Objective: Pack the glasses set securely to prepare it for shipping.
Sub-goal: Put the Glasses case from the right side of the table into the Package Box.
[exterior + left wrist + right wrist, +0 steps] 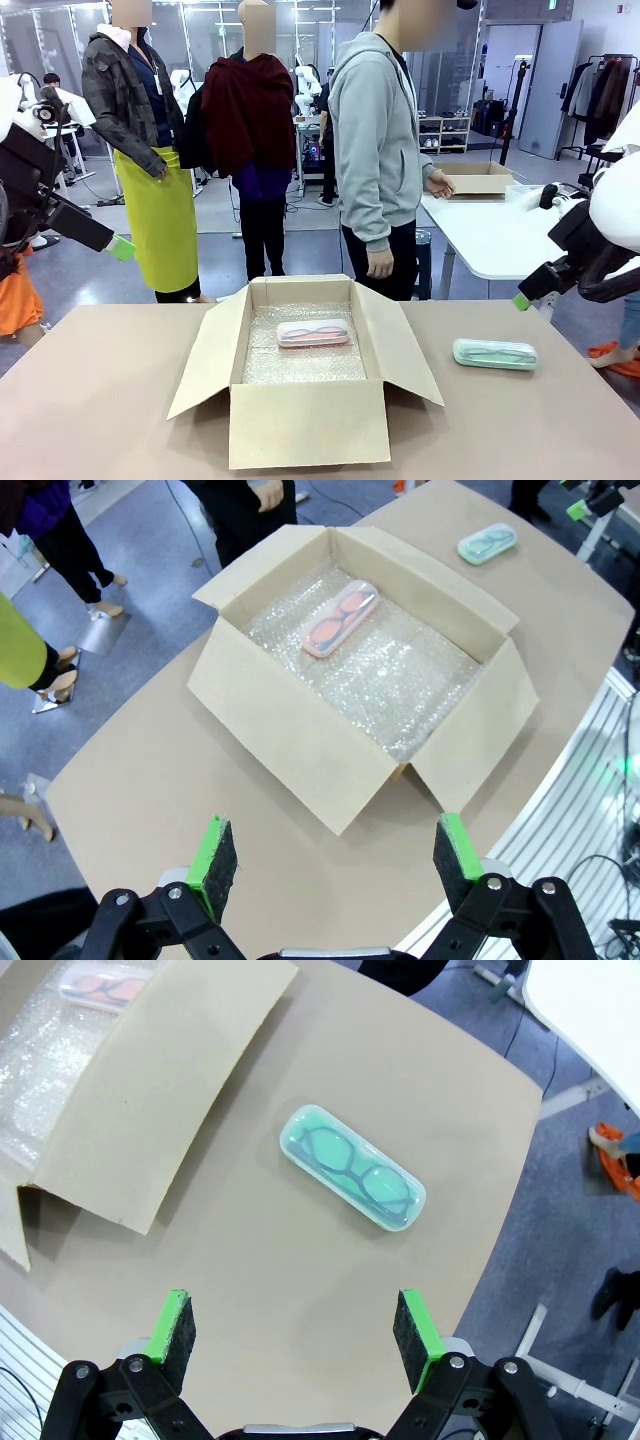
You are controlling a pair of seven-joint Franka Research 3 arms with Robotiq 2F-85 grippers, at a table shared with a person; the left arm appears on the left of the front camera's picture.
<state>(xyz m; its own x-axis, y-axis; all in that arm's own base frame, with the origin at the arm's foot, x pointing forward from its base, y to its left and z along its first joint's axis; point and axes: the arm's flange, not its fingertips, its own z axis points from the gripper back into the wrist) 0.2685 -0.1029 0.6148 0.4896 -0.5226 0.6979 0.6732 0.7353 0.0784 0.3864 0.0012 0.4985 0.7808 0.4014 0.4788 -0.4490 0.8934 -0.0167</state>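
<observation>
Cases lay apart; I saw the pink case (313, 333) flat on the bubble wrap (300, 368) inside the open cardboard box (308, 425), toward its far wall, long axis running left to right across the table (100, 400); the green case (352, 1167) lay flat on the bare table right of the box, long axis roughly the same way; the right gripper (292, 1328) hung above it, fingers spread wide, pinching nothing, well apart from it; the left gripper (327, 855) hung high to the box's left, likewise spread and holding nothing; the box's right flap (150, 1090) jutted out between the green case and the box interior; a person (380, 150) stood at the far side.
</observation>
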